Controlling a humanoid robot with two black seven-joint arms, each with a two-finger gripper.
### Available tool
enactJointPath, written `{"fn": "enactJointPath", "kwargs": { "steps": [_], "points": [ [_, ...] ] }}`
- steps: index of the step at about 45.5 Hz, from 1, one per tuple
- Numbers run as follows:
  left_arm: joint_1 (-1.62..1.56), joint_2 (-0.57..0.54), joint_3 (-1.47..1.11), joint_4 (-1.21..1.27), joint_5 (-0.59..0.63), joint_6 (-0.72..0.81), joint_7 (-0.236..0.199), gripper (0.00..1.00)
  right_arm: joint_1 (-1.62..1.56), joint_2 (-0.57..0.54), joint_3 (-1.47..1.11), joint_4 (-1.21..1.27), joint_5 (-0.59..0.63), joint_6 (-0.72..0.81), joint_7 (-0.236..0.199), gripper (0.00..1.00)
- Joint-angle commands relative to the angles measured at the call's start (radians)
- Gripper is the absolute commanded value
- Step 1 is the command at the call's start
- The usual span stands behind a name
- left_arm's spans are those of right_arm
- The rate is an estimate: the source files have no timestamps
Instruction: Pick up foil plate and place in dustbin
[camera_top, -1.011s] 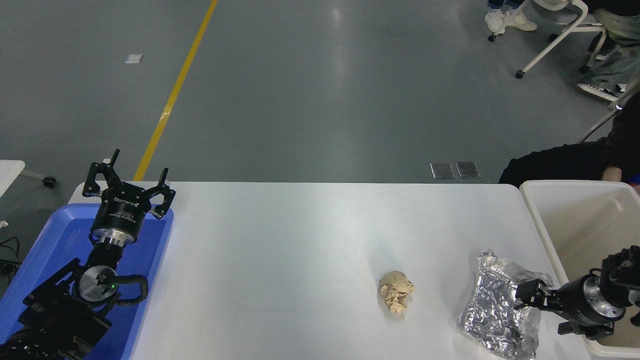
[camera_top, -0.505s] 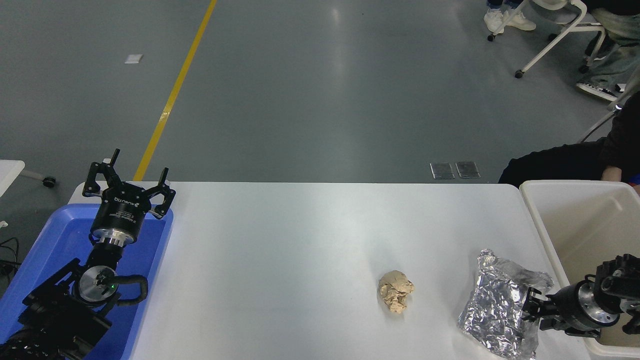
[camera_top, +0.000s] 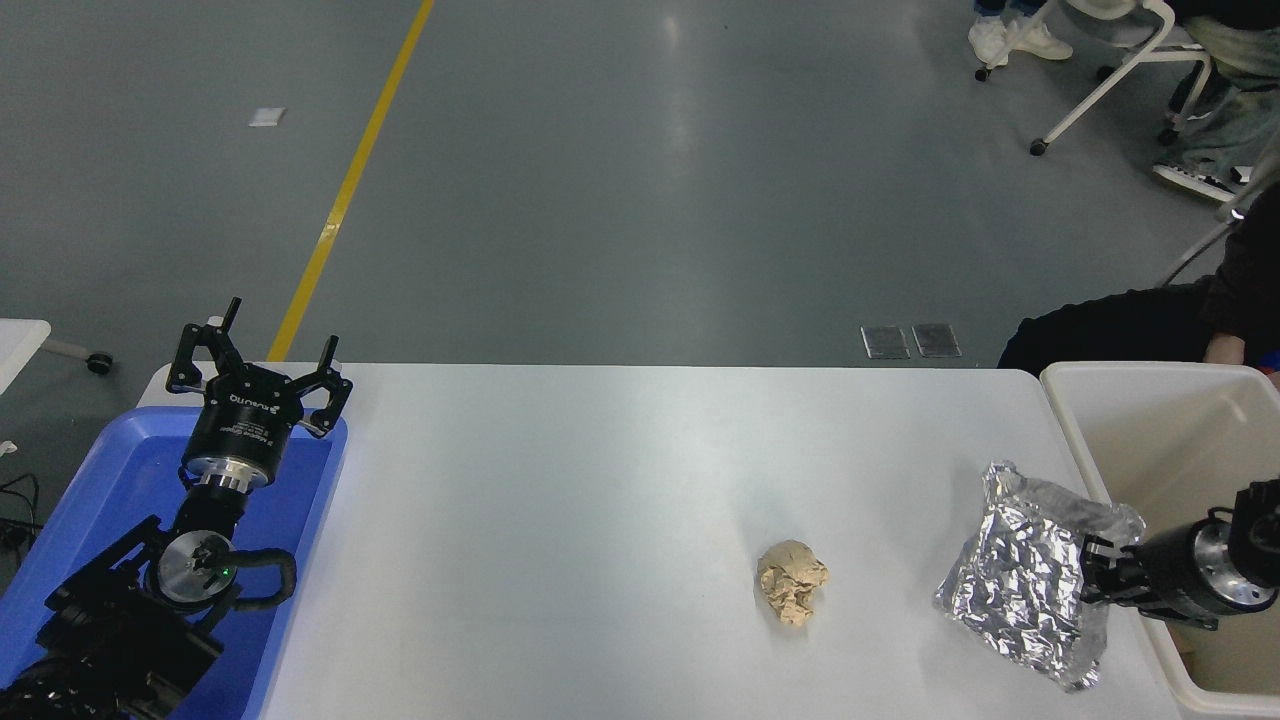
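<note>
Right gripper (camera_top: 1090, 578), entering from the right edge at the lower right of the frame, is closed on the right-hand edge of the foil plate (camera_top: 1025, 580); its fingertips are partly hidden by the foil. White table (camera_top: 600, 480) fills the lower half of the frame. Cream-white dustbin (camera_top: 1090, 470) stands at the table's right end, its near-left rim just beside the foil. Blue tray (camera_top: 110, 480) lies at the lower left, under the parked left arm, whose gripper (camera_top: 258, 375) stands with its fingers spread apart and holds nothing. Foil plate, in the lower right: a crumpled, shiny silver sheet, roughly rectangular, with densely creased facets and a ragged upper edge; its right side is raised at the gripper, and whether its lower left still touches the table cannot be told. Tan crumpled paper ball (camera_top: 792, 582) rests on the table left of the foil, apart from it. A seated person's dark sleeve (camera_top: 1245, 290) shows at the upper right.
</note>
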Motion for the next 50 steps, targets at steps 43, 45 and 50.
{"fn": "enactJointPath", "kwargs": {
  "steps": [43, 45, 50],
  "points": [
    [0.0, -0.001, 0.0, 0.002, 0.0, 0.001, 0.001, 1.0, 1.138, 0.176, -0.851, 0.185, 0.003, 0.206, 0.045, 0.0],
    [0.002, 0.0, 0.0, 0.002, 0.0, 0.001, 0.001, 1.0, 1.089, 0.122, -0.842, 0.1, -0.036, 0.204, 0.045, 0.0],
    [0.002, 0.0, -0.001, 0.002, 0.0, 0.001, -0.001, 1.0, 0.939, -0.017, -0.778, -0.098, -0.131, 0.178, 0.046, 0.0]
  ]
}}
